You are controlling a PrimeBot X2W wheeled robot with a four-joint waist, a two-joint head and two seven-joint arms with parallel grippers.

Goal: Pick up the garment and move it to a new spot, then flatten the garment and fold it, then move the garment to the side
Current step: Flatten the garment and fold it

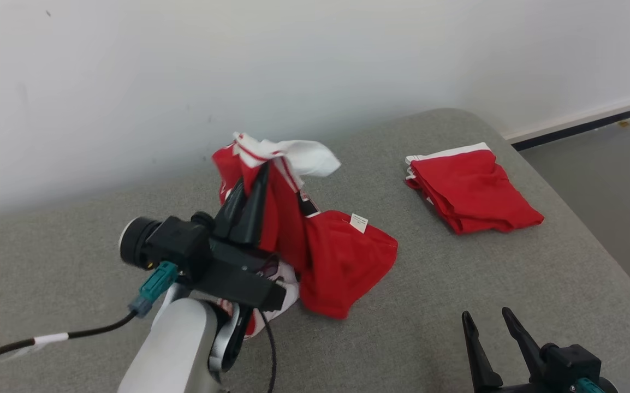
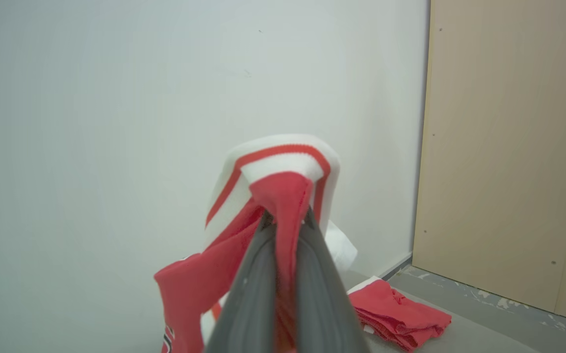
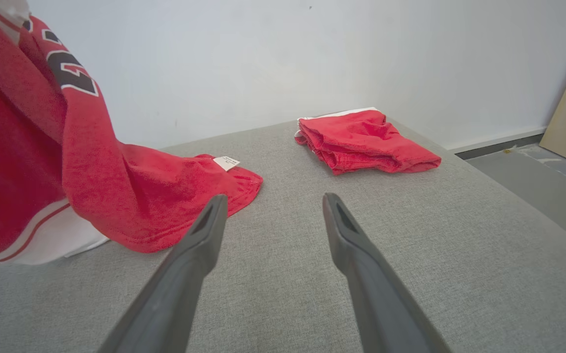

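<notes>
A red jersey (image 1: 337,256) with white striped trim and dark lettering hangs from my left gripper (image 1: 257,177), which is shut on its upper edge and lifted off the grey cushion. In the left wrist view the red and white cloth (image 2: 283,196) is pinched between the two fingers and folds over their tips. The jersey's lower part (image 3: 165,196) still rests on the cushion, a small white tag showing on it. My right gripper (image 1: 489,322) stands open low at the front right, nothing between its fingers (image 3: 199,235), pointing at bare cushion beside the jersey's hem.
A folded red garment (image 1: 470,188) with a white edge lies at the back right of the grey cushion (image 1: 511,273). A white wall rises right behind it. The cushion's rounded edge drops to grey floor on the right; a wooden panel (image 2: 508,147) stands beyond.
</notes>
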